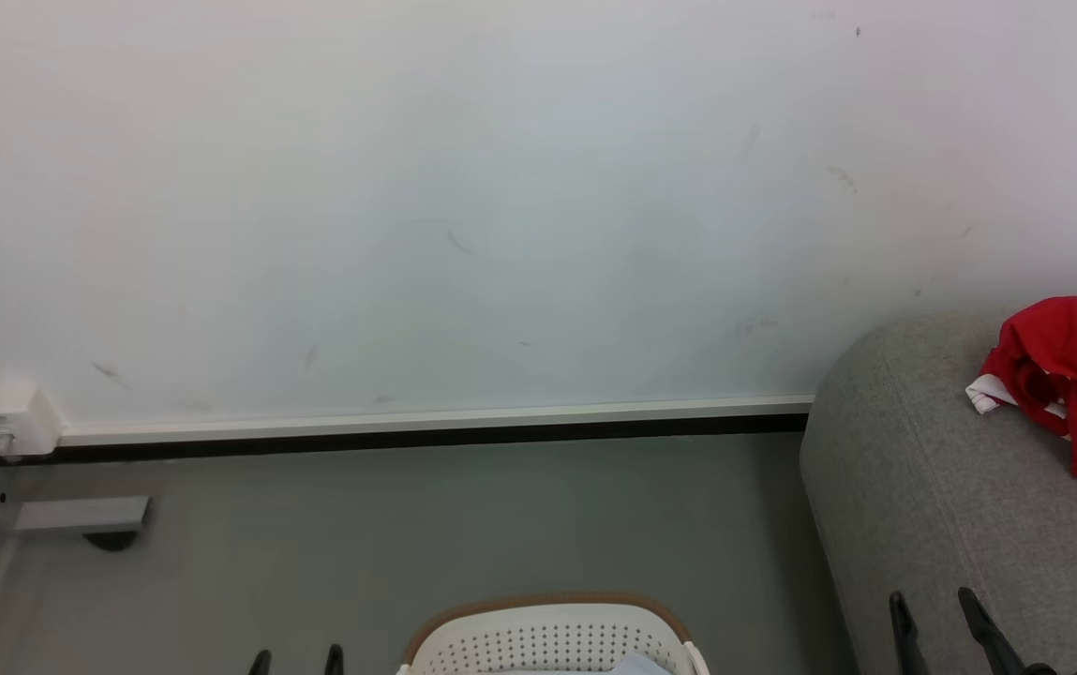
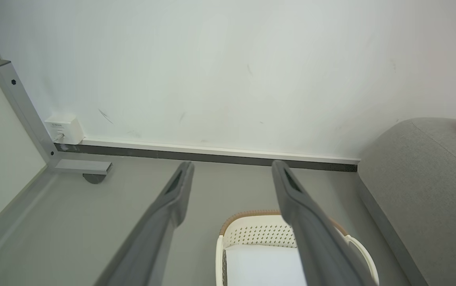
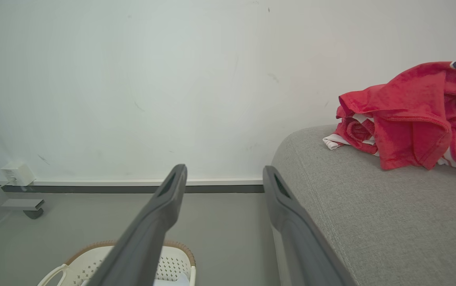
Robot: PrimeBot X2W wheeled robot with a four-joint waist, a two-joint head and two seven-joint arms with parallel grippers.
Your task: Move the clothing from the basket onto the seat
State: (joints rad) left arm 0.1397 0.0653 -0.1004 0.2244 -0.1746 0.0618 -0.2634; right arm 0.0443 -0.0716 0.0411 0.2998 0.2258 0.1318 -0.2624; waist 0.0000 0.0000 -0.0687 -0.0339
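Head view: showed the red jersey clothing [image 1: 1072,375] bunched on the grey sofa seat [image 1: 922,506], well apart from the basket [image 1: 547,637].
Left tool [image 1: 297,659]: spread wide, held nothing, hung just beside the basket.
Right tool [image 1: 932,600]: spread wide, held nothing, hung by the seat.
Basket contents: topped by a pale cloth [image 2: 263,264]; nothing red made out.
Risk: might have seized the pale cloth by mistake, lying uppermost.
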